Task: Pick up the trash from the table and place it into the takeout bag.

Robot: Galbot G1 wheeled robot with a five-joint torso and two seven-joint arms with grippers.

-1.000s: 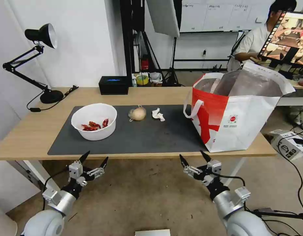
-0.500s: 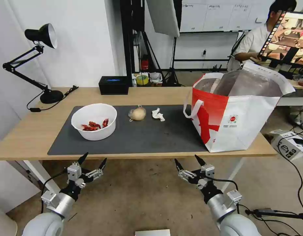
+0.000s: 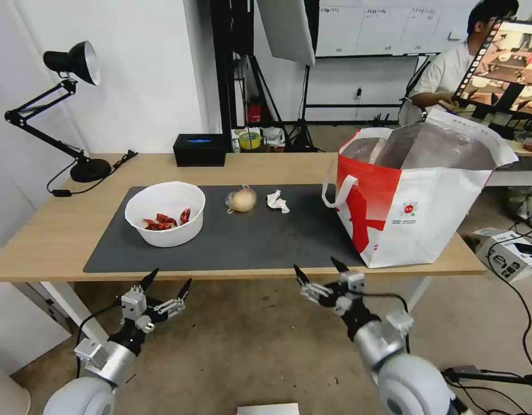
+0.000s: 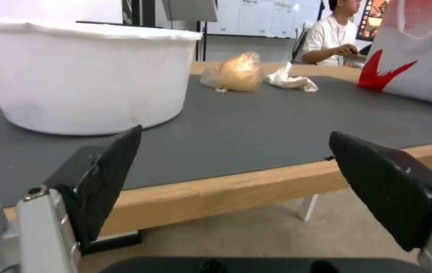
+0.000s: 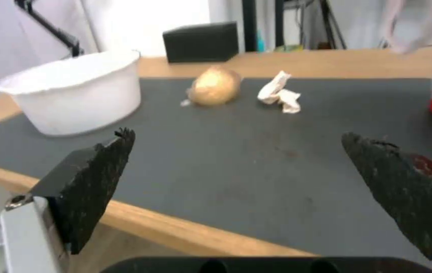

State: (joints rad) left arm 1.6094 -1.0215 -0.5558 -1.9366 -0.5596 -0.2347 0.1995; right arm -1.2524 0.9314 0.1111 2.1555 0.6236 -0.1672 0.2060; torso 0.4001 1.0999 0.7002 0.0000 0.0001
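Right gripper (image 3: pixel 316 274) on the move: over the last second it has climbed and slid leftward along the near edge of the table (image 3: pixel 58 230), from below the takeout bag's corner to just under the right-hand part of the dark mat (image 3: pixel 266 242). Fingers spread wide, nothing between them. Its wrist view looks across the mat toward the tan bundle (image 5: pixel 216 86) and the crumpled tissue (image 5: pixel 279 93), so my reading is that one of those two is the target.

Left gripper (image 3: pixel 166 280) hangs below the table edge in front of the white bowl (image 3: pixel 165 213), jaws apart and empty, barely shifted in that second. Looks parked.

Nothing on the table has moved. Bowl with red scraps sits at the mat's left end; bundle and tissue lie side by side near the mat's far edge, close but not touching. Takeout bag (image 3: pixel 415 213) stands at the right end, mouth open, foil lining showing; cannot see whether anything is inside. Black box (image 3: pixel 200 150) and desk lamp (image 3: pixel 70 104) sit off the mat at the back.

Judgement: reach for a pickup only beginning. All visible trash is on the table.
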